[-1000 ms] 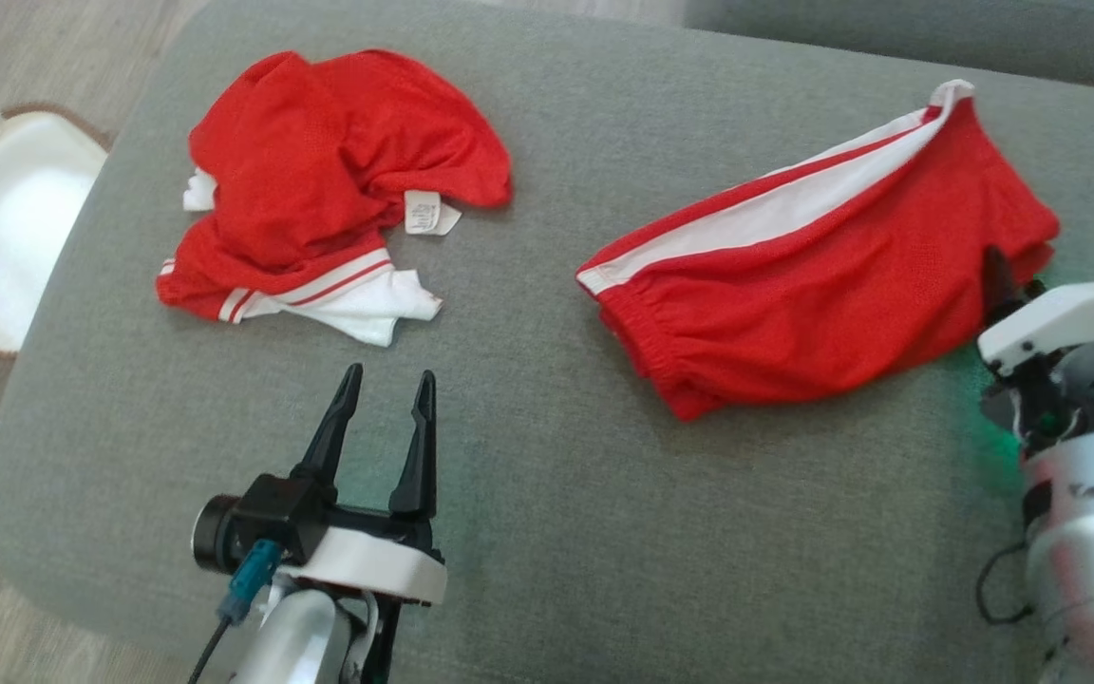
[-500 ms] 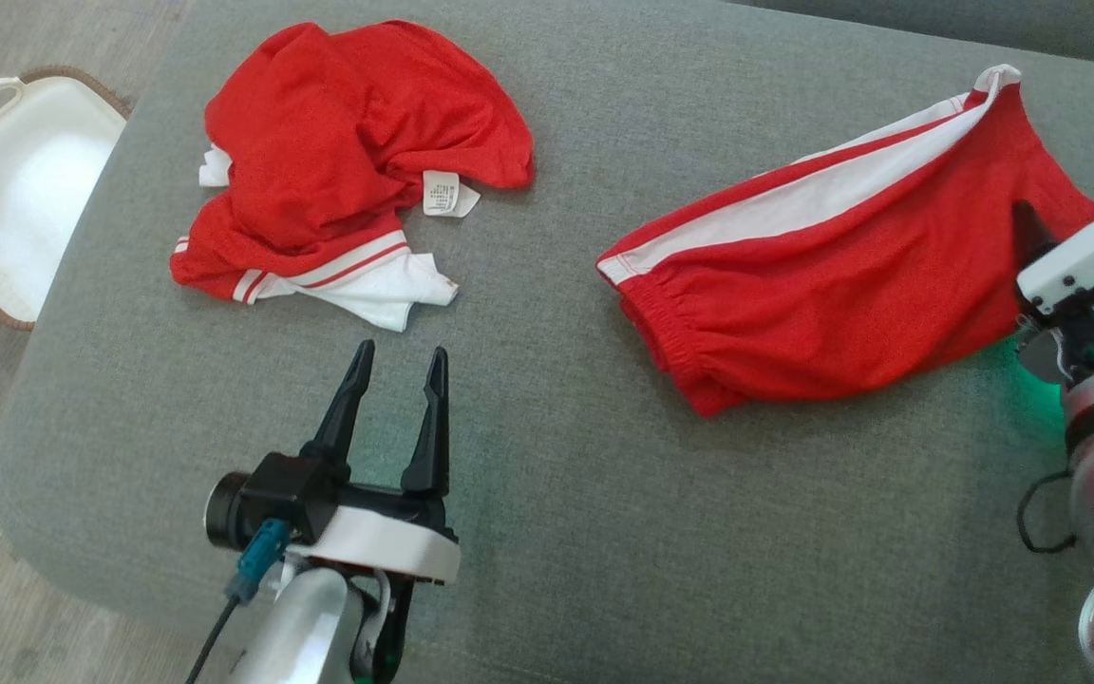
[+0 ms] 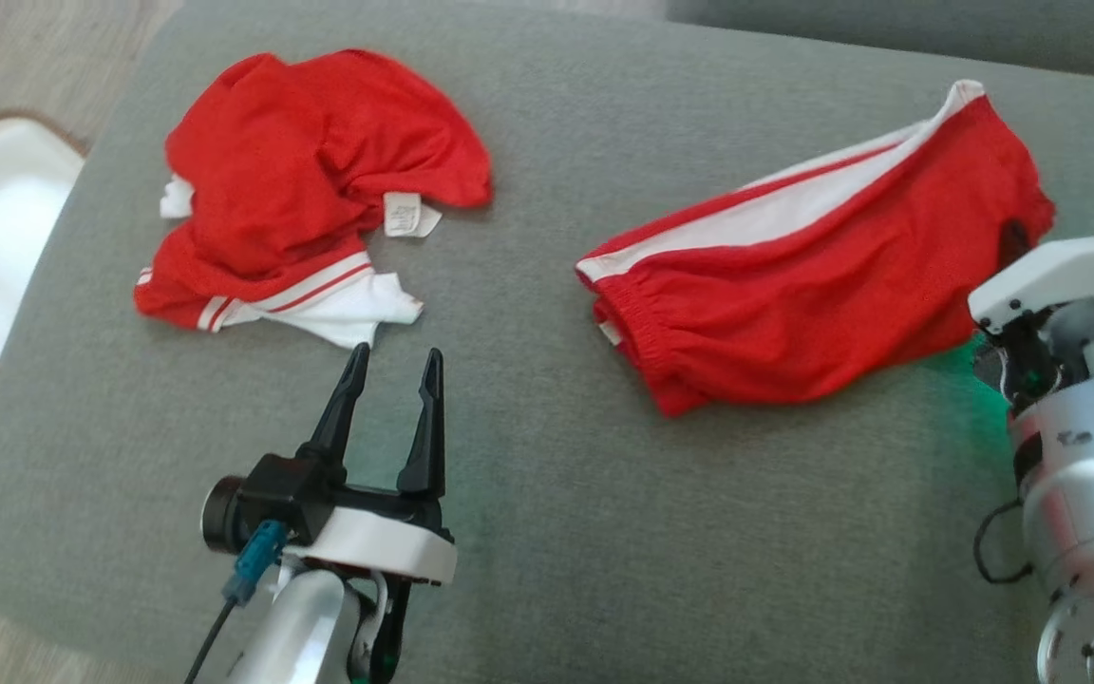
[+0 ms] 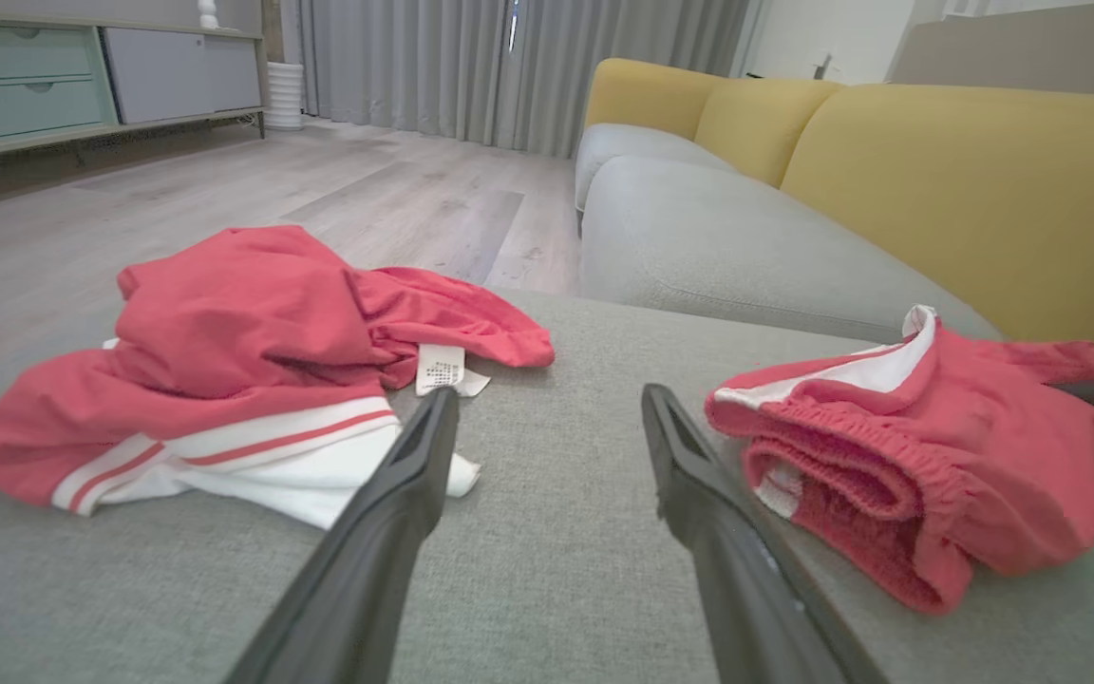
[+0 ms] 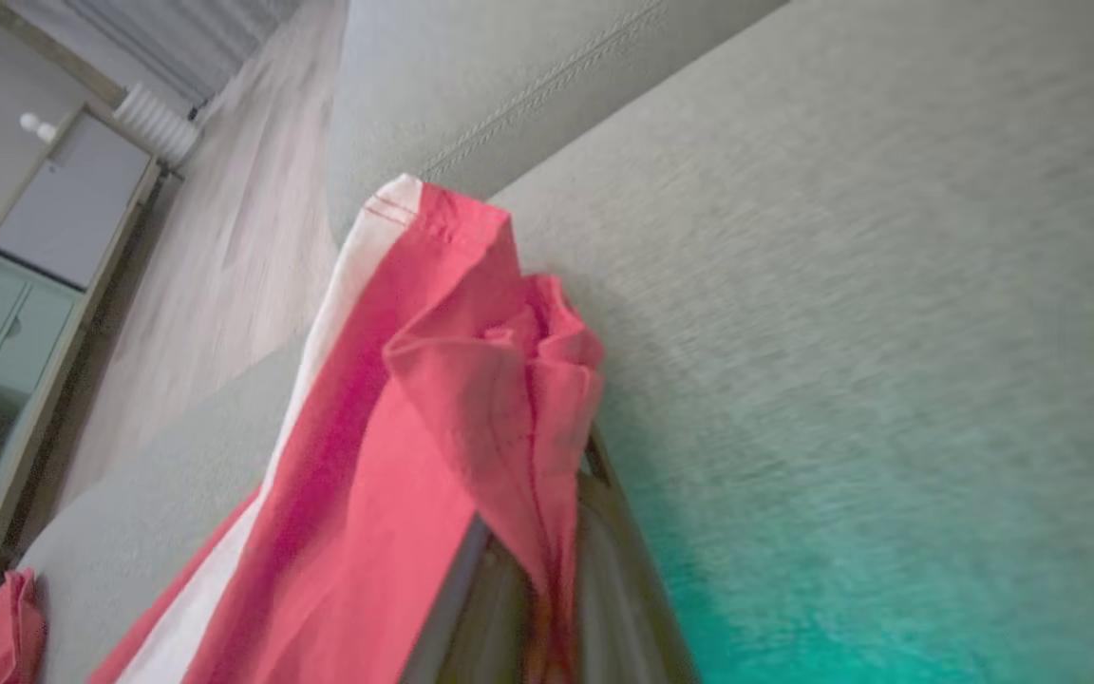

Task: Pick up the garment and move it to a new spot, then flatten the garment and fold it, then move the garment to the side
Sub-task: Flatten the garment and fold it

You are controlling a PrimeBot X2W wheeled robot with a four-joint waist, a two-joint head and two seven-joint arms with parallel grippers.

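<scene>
On the right half of the grey cushion (image 3: 547,570) the shorts (image 3: 794,304) lie stretched out, their long axis running from the gathered elastic waistband near the middle of the cushion up and away to the leg hem at the far right. That hem end is where the right gripper (image 3: 1012,249) is: its two dark fingers are pinched together on a fold of the red cloth (the right wrist view shows the fabric bunched and standing up out of the closed tips), so the rest of the shorts lies ahead and to the left of those fingers and would probably trail waistband-last if lifted. The left gripper (image 3: 394,353) hovers with its fingers spread and nothing between them, well apart from the waistband off to its right; it is nearer the crumpled red top (image 3: 300,180), whose white edge sits just beyond its fingertips. By my reading the right arm is the one placed for the carry to a new spot. The shorts are thin sports cloth, red with a broad white side stripe, limp and likely to sag from a single corner; the cushion is a rounded pad in coarse woven grey, which may drag a little on the cloth
</scene>
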